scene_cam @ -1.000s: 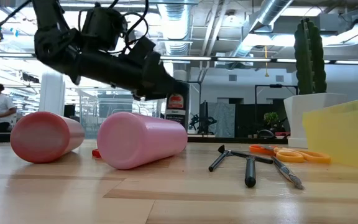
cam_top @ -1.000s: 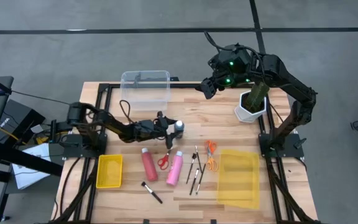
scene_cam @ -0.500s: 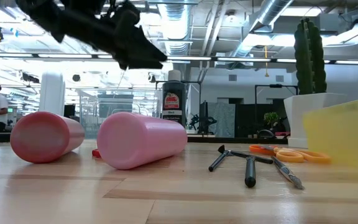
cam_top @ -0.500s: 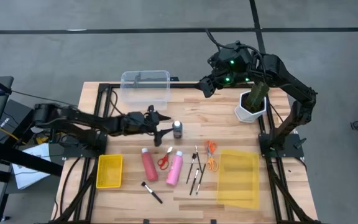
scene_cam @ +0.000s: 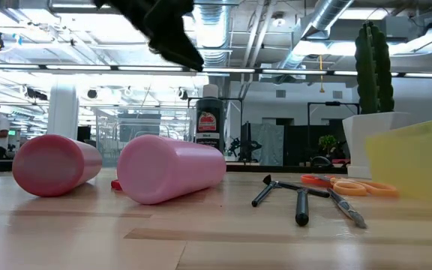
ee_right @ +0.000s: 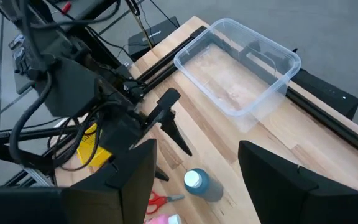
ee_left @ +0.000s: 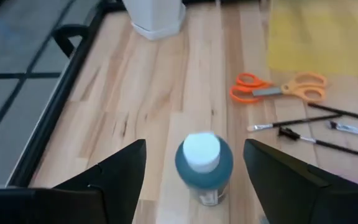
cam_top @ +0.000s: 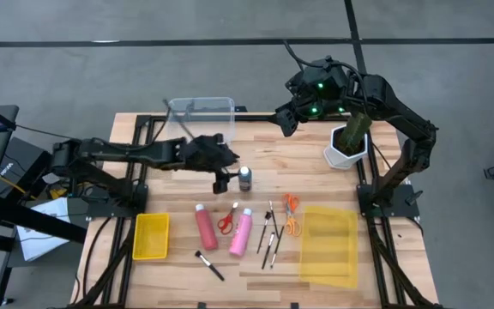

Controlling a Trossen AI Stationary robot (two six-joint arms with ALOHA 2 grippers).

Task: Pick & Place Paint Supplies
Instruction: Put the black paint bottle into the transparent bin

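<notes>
Released since a second ago, the small dark white-capped bottle (cam_top: pixel 244 178) is standing upright alone on the worktop (cam_top: pixel 316 167), while the left tool (cam_top: pixel 225 178), fingers spread and empty, is hovering just beside it. Nearby, the red bottle (cam_top: pixel 206 227), pink bottle (cam_top: pixel 241 231), brushes (cam_top: pixel 269 230) and scissors (cam_top: pixel 291 214) are lying flat. Farther back, the right tool (cam_top: pixel 283 121) is waiting open above the worktop's far edge.

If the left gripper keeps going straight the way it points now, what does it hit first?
Most likely the small dark white-capped paint bottle: it stands upright just ahead, centred between the open left gripper fingers. Depth is uncertain; the gripper may sit above the cap.
</notes>
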